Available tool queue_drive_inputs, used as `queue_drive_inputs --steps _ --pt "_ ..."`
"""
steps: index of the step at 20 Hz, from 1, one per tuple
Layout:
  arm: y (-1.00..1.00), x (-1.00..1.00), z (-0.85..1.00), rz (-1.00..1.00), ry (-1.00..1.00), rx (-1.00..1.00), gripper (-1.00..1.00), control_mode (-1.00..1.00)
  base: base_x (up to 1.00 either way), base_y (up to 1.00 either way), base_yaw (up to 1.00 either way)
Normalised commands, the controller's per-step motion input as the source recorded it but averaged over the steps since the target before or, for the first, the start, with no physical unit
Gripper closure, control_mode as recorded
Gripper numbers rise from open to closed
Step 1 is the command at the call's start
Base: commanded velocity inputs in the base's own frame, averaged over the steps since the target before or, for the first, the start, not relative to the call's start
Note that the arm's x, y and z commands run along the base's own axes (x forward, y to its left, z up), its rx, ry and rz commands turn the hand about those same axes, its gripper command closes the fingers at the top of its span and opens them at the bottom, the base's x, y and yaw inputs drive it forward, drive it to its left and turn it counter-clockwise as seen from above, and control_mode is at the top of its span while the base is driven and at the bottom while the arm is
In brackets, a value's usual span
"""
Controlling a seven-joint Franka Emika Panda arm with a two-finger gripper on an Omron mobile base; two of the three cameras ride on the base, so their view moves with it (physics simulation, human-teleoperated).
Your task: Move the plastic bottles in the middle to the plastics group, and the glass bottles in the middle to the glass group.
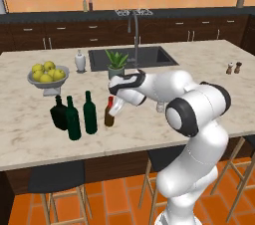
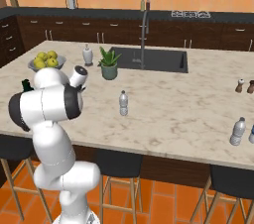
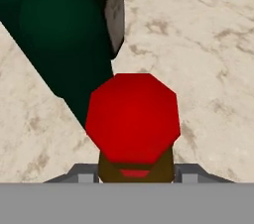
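Note:
The short brown bottle with a red cap (image 1: pixel 109 112) stands to the right of the glass group, and my gripper (image 1: pixel 116 105) is shut on its body. From the hand view the red cap (image 3: pixel 133 116) sits just above my gripper (image 3: pixel 135 172), whose grey fingertips (image 3: pixel 83 172) flank the brown body. Two tall slim dark green bottles (image 1: pixel 90 113) (image 1: pixel 73 119) and the squat blackish flask (image 1: pixel 59 113) stand close to its left. The small clear water bottle (image 2: pixel 123 103) stands alone mid-counter. In the right base view my own arm hides the gripper.
A grey bowl of lemons (image 1: pixel 48 77), a white ceramic dispenser (image 1: pixel 80 61) and a potted plant (image 1: pixel 116 64) stand behind the bottles, by the sink (image 1: pixel 149 56). Clear plastic bottles (image 2: pixel 238 131) stand at the counter's far right, with shakers (image 1: pixel 233 67) beyond. Stools line the front edge.

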Motion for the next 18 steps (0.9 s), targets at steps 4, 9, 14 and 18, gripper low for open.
queue_drive_inputs --steps 4,9,14,18 --pt "0.20 0.00 0.00 0.07 0.00 0.00 1.00 -1.00 0.00 0.00 0.00" --pt "0.02 0.02 -0.05 0.01 0.00 -0.01 1.00 -1.00 0.00 0.00 0.00" --pt "0.00 0.00 -0.21 0.00 0.00 -0.02 1.00 -1.00 0.00 0.00 0.00" --pt "0.00 0.00 -0.12 0.00 0.00 -0.01 1.00 -1.00 0.00 0.00 0.00"
